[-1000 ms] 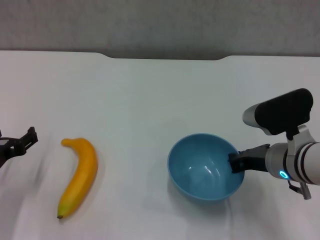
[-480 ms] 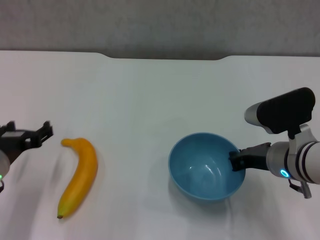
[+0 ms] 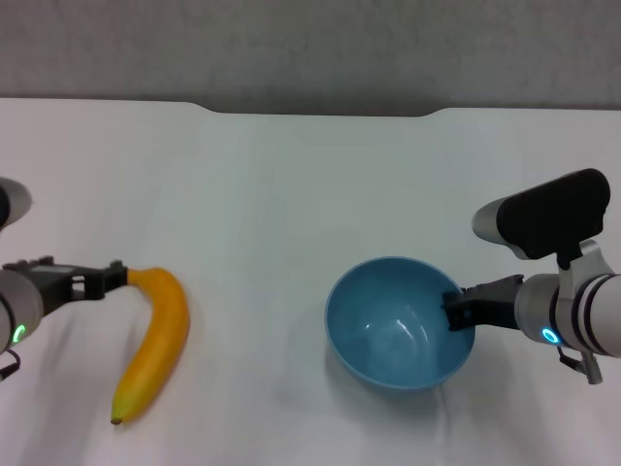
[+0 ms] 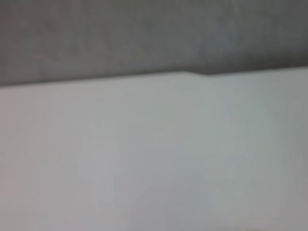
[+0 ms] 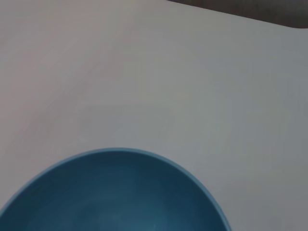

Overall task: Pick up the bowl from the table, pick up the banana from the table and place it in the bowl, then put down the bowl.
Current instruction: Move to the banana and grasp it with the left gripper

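1. Nearest the robot in the head view lies the banana (image 3: 155, 342), flat on the white bench (image 3: 291, 194), its greenish tip toward the robot and its stem end pointing away and to the left. It is well apart from the bowl.

2. The left pincer (image 3: 109, 276) is at the banana's stem end, its dark fingertips either touching the stem or still short of it, I cannot tell which. Whether its fingers are spread or pressed together I cannot tell. Its wrist view shows only bare bench and the far wall.

3. The light-blue bowl (image 3: 400, 323) is on the robot's right, empty, and its shadow suggests it may be slightly off the bench, though I cannot be sure. The right pincer (image 3: 460, 313) is pinching the bowl's right rim. The right wrist view looks across the bowl's far rim (image 5: 115, 192) to bare bench.

4. Judgement: the bowl grip looks done, and the step in hand is picking up the banana. The next move calls for the left pincer to straddle the fruit's body rather than the thin stem, close firmly, lift, and carry it across to the bowl. Being longer than the bowl is wide, the banana will likely rest tilted against the rim.

5. No brand, label or writing is readable anywhere; only small green-blue indicator lights show on both wrists.
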Robot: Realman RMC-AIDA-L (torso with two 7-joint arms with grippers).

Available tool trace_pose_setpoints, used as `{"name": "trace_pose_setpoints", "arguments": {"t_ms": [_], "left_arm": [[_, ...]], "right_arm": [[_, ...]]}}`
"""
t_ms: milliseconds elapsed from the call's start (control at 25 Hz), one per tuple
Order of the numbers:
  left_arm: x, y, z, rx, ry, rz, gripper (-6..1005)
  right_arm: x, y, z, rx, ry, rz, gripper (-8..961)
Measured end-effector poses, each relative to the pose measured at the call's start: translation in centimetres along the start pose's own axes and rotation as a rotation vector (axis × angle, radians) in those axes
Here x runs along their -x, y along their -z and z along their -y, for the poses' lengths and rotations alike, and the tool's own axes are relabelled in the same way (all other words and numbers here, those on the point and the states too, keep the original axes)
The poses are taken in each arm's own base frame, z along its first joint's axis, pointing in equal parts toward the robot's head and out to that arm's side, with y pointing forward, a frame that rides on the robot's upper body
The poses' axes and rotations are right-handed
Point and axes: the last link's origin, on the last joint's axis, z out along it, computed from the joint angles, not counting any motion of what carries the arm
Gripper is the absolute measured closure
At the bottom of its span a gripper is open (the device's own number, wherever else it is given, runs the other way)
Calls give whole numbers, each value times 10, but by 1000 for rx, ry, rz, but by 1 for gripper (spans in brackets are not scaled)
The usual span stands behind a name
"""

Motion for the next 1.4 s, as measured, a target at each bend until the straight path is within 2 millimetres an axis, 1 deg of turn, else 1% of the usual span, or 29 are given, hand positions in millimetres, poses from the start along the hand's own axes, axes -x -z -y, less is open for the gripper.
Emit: {"name": "trace_pose_setpoints", "arguments": {"t_ms": [40, 200, 400, 480, 520, 560, 720, 920, 1040, 1200, 1400], "left_arm": [[-2, 0, -1, 8, -6, 36, 106], [-7, 3, -3, 3, -26, 60, 105], [-13, 8, -14, 29, -23, 58, 104], [-11, 9, -20, 42, -22, 71, 104], [-8, 9, -29, 59, -28, 88, 104], [-8, 9, -29, 59, -28, 88, 104], [-3, 9, -41, 80, -54, 116, 103], [0, 8, -43, 79, -67, 130, 103], [-1, 7, -48, 88, -81, 120, 102], [2, -2, -55, 96, -108, 140, 102], [7, -9, -53, 90, -109, 150, 102]], "right_arm": [[0, 0, 0, 0, 0, 0, 899], [0, 0, 0, 1, 1, 0, 901], [0, 0, 0, 0, 2, 0, 903], [1, 0, 0, -2, 2, 6, 904], [2, 0, 1, -4, 1, 13, 904], [2, 0, 1, -6, -1, 16, 904], [3, 0, 2, -8, -3, 24, 905], [5, 0, 2, -8, -4, 36, 907], [5, 0, 2, -8, -6, 39, 908], [6, 1, 2, -8, -5, 41, 909], [10, 2, 1, -3, 0, 53, 908]]}}
